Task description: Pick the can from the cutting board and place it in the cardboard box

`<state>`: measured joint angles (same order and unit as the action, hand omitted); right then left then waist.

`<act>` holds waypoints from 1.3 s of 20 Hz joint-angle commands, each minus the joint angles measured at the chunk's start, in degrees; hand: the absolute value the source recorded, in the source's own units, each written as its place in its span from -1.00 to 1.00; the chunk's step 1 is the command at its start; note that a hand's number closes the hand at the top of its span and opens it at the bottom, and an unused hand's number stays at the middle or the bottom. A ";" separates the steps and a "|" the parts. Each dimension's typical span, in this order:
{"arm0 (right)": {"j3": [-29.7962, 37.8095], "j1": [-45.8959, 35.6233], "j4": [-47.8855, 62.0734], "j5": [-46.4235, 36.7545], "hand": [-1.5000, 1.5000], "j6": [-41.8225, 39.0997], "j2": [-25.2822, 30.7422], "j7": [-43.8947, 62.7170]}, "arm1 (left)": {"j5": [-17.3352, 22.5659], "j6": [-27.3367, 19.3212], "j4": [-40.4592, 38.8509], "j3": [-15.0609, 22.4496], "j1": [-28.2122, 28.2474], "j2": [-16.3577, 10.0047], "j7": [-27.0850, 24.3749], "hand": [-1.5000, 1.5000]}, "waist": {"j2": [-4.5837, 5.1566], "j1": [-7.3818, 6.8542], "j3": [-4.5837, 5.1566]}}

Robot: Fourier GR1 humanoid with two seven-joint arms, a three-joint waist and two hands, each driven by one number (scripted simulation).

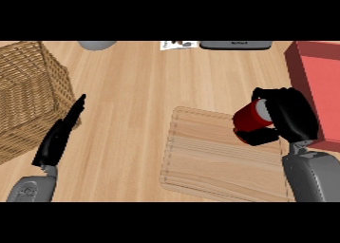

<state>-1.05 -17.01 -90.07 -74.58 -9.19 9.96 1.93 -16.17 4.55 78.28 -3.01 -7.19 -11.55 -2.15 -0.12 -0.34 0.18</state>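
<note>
A red can (250, 118) is held in my right hand (292, 116), whose fingers and thumb curl round it above the right part of the wooden cutting board (208, 156). The can looks tilted, its dark top facing up and left. A red open box (325, 90) stands at the right edge, just beyond the hand. My left hand (59, 135) rests open at the left, fingers straight and pointing up, next to the wicker basket.
A large wicker basket (22, 95) fills the left side. At the far edge lie a grey round object (97, 44), a small printed card (179, 44) and a dark grey flat item (236, 45). Bare wooden counter (137, 80) lies between basket and board.
</note>
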 commanded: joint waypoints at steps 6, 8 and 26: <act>6.51 -10.59 -16.28 -1.16 1.00 -17.86 4.25 13.78 | -0.39 -0.35 0.30 -0.59 -0.46 -0.17 1.01 0.00 | -0.21 0.72 -0.12; 11.66 -8.37 -15.95 1.15 1.00 -15.70 6.28 12.48 | -0.81 -1.17 1.80 0.80 2.64 1.65 -0.24 0.00 | -0.10 0.53 -0.17; 29.61 -16.81 13.10 7.39 1.00 -9.77 25.99 4.87 | -2.26 -1.81 -1.70 0.58 -1.33 2.57 -0.32 0.00 | 0.30 -0.16 -0.20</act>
<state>26.50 -32.76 -86.37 -67.23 -22.18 30.87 10.60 -17.25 4.23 76.34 -3.51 -9.03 -10.52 -2.34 0.09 -0.26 -0.01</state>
